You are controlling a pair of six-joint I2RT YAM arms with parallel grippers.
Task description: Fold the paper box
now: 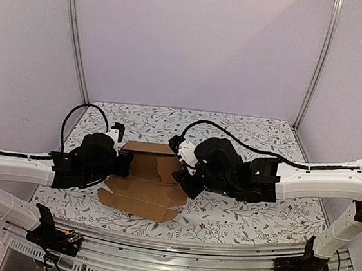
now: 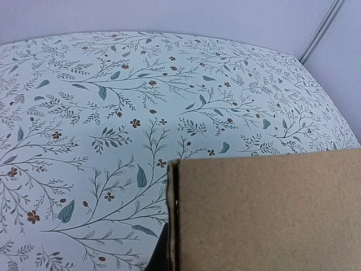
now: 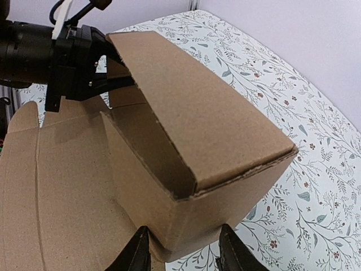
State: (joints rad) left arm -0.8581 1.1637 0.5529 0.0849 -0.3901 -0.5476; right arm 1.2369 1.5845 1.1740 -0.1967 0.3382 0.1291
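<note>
Brown paper box (image 1: 142, 195), half-erected, near flaps flat

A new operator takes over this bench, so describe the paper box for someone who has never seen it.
Find the floral-print table, then its middle, between the left tool and the right tool. The paper box sits there: plain brown cardboard, its far part raised into walls, flaps spread flat toward the near edge. Nothing else there is brown and unprinted.

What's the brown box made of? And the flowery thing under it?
The box looks like plain brown cardboard, matte and unprinted; its cut edges look rough and layered. The table cover may be printed cloth or vinyl: flat, with a leaf-and-flower pattern.
</note>
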